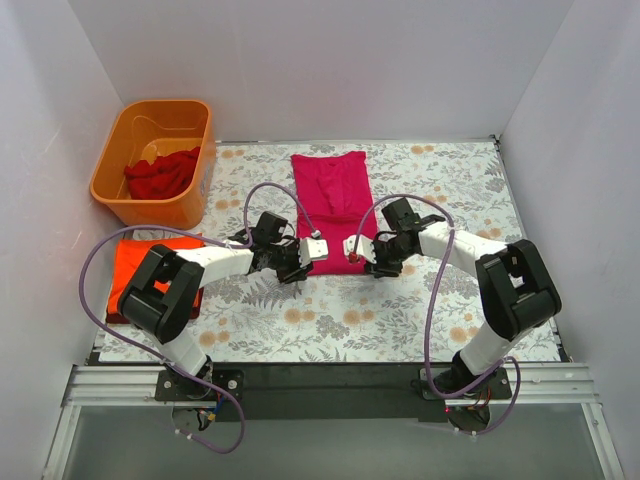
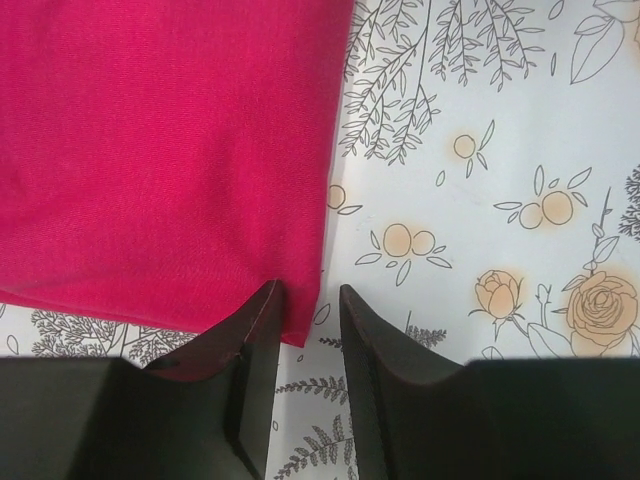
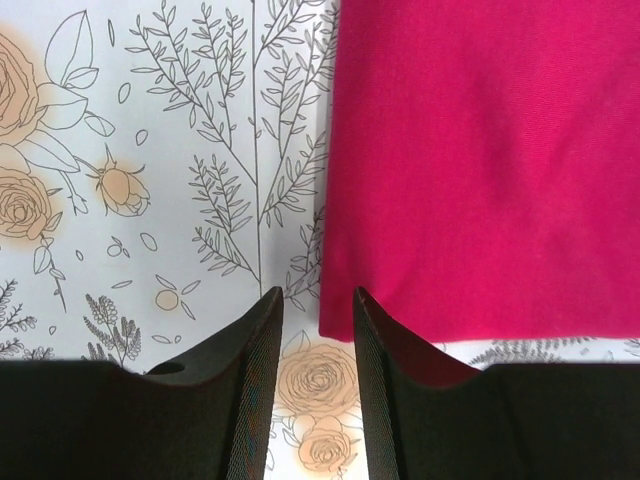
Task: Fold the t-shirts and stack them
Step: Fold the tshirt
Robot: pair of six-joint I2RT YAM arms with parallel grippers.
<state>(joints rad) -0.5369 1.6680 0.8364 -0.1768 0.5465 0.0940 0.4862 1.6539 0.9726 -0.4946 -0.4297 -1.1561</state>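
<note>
My left claw [image 1: 312, 250] and my right claw [image 1: 352, 250] sit low over the middle of the table [image 1: 400, 310], facing each other across the near end of the magenta-pink t-shirt [image 1: 333, 190]. That shirt lies flat as a long narrow strip, running from between my claws straight toward the far edge.

In my left wrist view, the left claw [image 2: 310, 290] stands part open with a narrow gap. The near corner of the magenta-pink t-shirt [image 2: 160, 150] reaches into the mouth of that gap and one finger [image 2: 255, 330] overlaps the hem, but the printed table shows between the fingers and nothing is pinched.

In my right wrist view, the right claw [image 3: 317, 292] is likewise part open and has hold of nothing. The other near corner of the magenta-pink t-shirt [image 3: 490, 160] lies just at the tip of one finger [image 3: 385, 340].

An orange t-shirt [image 1: 135, 260] lies folded at the left edge, partly hidden under my left arm. A red t-shirt [image 1: 160, 175] is bunched inside the orange tub [image 1: 165, 103] at the far left corner.
</note>
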